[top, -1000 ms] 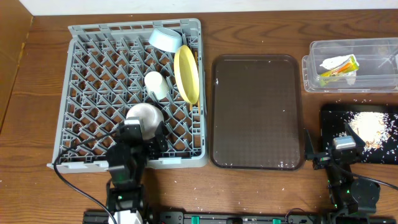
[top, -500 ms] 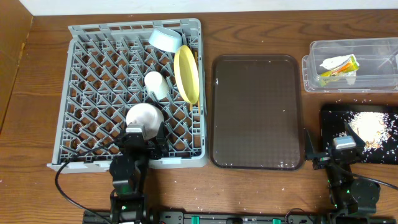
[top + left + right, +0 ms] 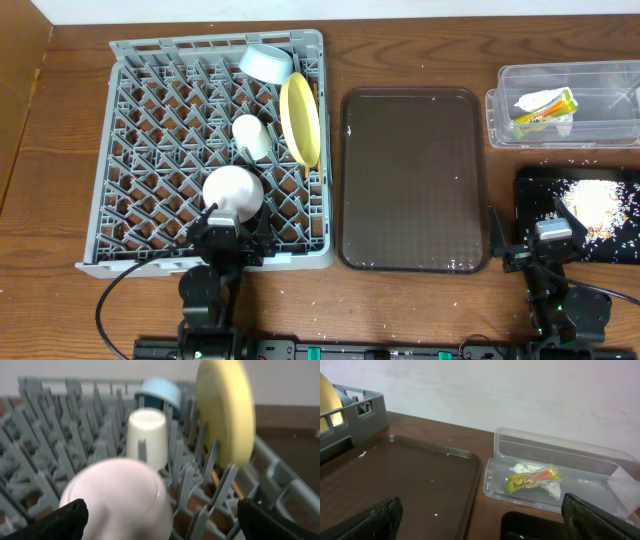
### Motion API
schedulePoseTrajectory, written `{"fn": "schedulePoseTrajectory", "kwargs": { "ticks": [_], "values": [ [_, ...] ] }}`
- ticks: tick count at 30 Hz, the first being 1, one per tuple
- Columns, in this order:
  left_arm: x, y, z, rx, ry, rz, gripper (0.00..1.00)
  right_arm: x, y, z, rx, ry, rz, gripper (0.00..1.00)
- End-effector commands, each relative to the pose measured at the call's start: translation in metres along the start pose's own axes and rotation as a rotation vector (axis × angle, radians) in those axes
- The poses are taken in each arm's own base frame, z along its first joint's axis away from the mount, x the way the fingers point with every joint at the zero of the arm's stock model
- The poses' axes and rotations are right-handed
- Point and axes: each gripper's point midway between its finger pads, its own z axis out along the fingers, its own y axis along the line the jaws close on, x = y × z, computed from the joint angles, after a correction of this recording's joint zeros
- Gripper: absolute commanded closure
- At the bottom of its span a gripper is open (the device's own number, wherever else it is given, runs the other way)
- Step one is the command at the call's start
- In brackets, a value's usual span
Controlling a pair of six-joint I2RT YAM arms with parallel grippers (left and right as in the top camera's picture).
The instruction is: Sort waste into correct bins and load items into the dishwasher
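Observation:
In the grey dishwasher rack (image 3: 150,120) a light blue bowl (image 3: 266,62) lies at the back. A pale yellow plate (image 3: 299,118) stands on edge, and a cream cup (image 3: 250,136) sits upside down. A pinkish-white bowl (image 3: 233,188) lies upside down near the front. My left gripper (image 3: 231,226) hangs open at the rack's front edge, the pinkish bowl (image 3: 120,495) just ahead of its fingers. My right gripper (image 3: 548,245) is open and empty beside the black tray (image 3: 530,185), which holds pale crumbs (image 3: 595,205). The clear tub (image 3: 600,80) holds the yellow-green wrapper (image 3: 532,479) and white paper (image 3: 552,489). I can make out a wooden chopstick by the plate's base.
A large dark brown serving tray (image 3: 413,180) lies between the rack and the bins, with a few specks on it. Loose crumbs are scattered in the black tray.
My left gripper has drawn back toward the table's front edge, off the pinkish-white bowl, which stays upside down in the rack. The right arm has not moved.

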Motion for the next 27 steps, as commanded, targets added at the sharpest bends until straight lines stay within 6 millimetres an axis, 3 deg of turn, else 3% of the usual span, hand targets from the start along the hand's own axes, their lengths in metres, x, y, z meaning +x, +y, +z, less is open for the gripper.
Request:
{"fn": "schedulePoseTrajectory", "kwargs": {
  "ticks": [1, 6, 27],
  "values": [
    [0.005, -0.006, -0.002, 0.018, 0.003, 0.03, 0.04, 0.001, -0.006, -0.001, 0.024, 0.002, -0.006, 0.01],
    [-0.009, -0.015, -0.007, 0.056, -0.06, 0.04, 0.04, 0.001, -0.006, -0.001, 0.024, 0.002, -0.006, 0.01],
    [-0.008, -0.016, -0.006, 0.058, -0.058, 0.044, 0.04, 0.001, -0.006, -0.001, 0.024, 0.002, -0.006, 0.01]
  ]
}}
